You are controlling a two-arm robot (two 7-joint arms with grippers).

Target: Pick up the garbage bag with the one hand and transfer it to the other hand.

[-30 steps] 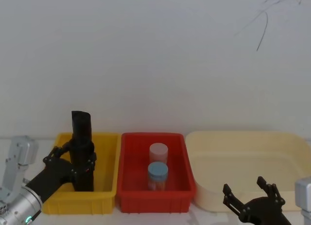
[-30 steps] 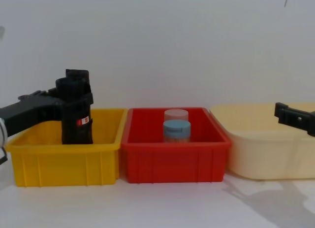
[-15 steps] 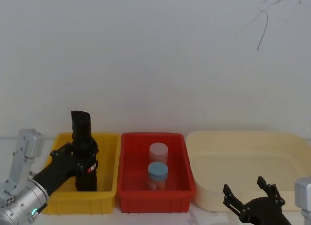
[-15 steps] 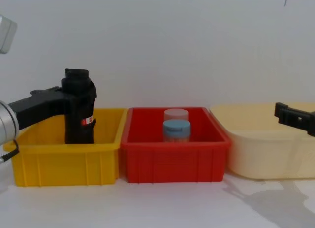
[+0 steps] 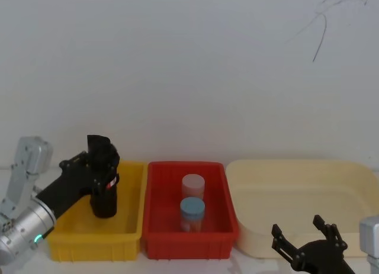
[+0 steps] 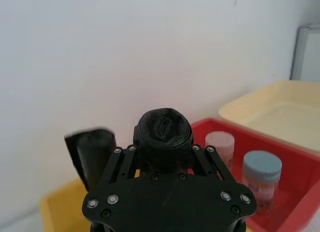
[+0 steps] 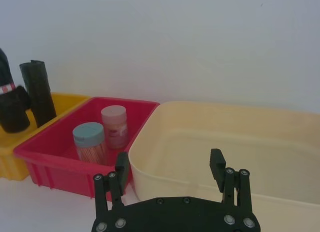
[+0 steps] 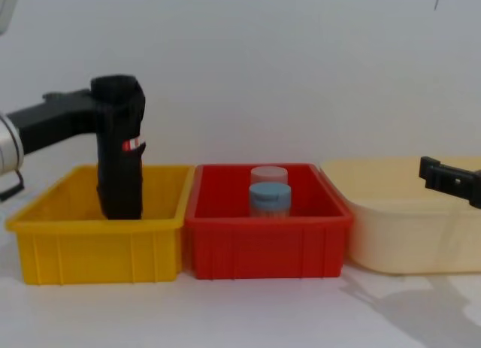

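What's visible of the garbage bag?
The garbage bag is a black roll of crinkled plastic, upright, with a small red-and-white label on its side. The left wrist view shows its coiled top end. The left gripper has its jaws shut around its upper part. Its lower end hangs inside the yellow bin, seemingly off the floor. A plain black roll stands close by.

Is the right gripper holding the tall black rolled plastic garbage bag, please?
No, the left gripper clamps the garbage bag over the yellow bin.
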